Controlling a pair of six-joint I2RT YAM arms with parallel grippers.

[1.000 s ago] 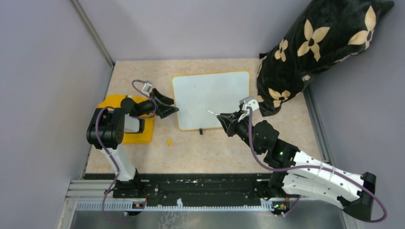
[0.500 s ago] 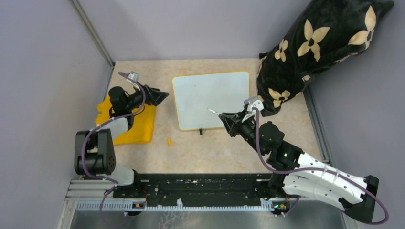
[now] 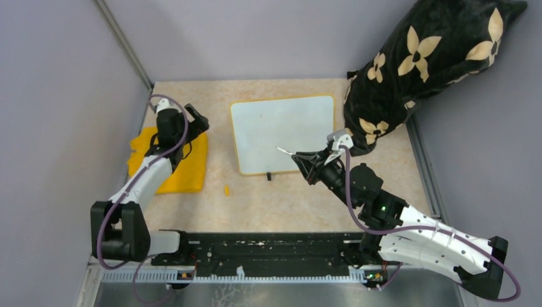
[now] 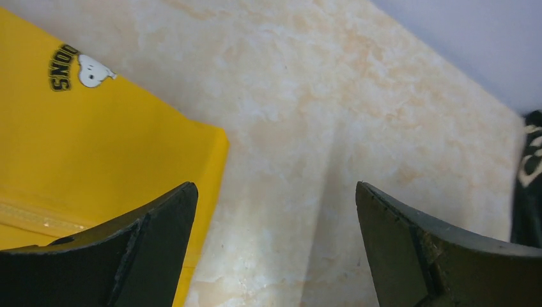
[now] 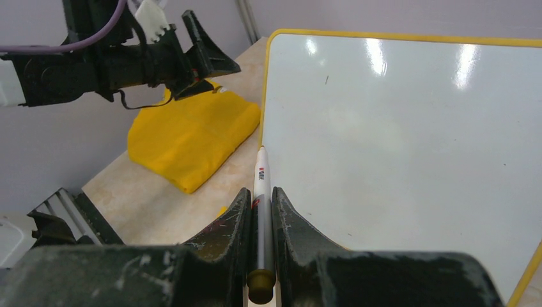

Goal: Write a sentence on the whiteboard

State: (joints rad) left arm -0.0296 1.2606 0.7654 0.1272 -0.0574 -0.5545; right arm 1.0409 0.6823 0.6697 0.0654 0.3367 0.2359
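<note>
Beige marbled table (image 3: 287,204), grey walls. We count two arms: the left arm (image 3: 147,176) stretches over one yellow cloth (image 3: 185,166), jaws spread wide, empty. The right arm (image 3: 383,208) reaches one whiteboard (image 3: 281,121) lying mid-table, jaws clenched on one pen (image 5: 261,179).

Left arm (image 3: 144,182) stretched forward, left tool (image 4: 275,192) spread wide; right arm (image 3: 409,220) extended, right tool (image 5: 259,192) pinching a pen (image 5: 260,176).
</note>
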